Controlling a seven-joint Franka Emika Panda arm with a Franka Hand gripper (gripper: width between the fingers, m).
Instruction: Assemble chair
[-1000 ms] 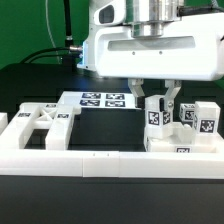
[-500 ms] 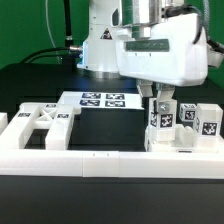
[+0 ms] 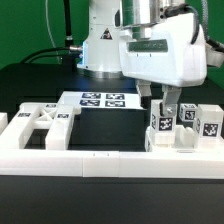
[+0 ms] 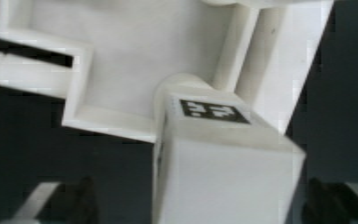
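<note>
An upright white chair bar point(image 3: 160, 122) with a tag on its face stands on a flat white slab point(image 3: 188, 150) at the exterior view's right. My gripper point(image 3: 162, 107) hangs straight over it, open, one finger on each side of the bar's top. In the wrist view the bar point(image 4: 220, 150) fills the middle between the fingers point(image 4: 60, 205), with a dark gap on both sides, and my gripper point(image 4: 197, 208) does not touch it. Behind the bar lies a white cut-out part point(image 4: 140, 70). Another upright tagged bar stands just beside the bar on the slab, with one small tagged cube behind.
A cut-out chair panel point(image 3: 45, 125) lies at the exterior view's left. The marker board point(image 3: 103, 100) lies flat behind the dark middle of the table. A long low white border wall point(image 3: 70, 162) runs along the front. The arm's base point(image 3: 100, 50) stands at the back.
The jaws have spread apart and let go of the upright bar. A second ago the hand turned about its axis; since then it has stayed over the bar.
</note>
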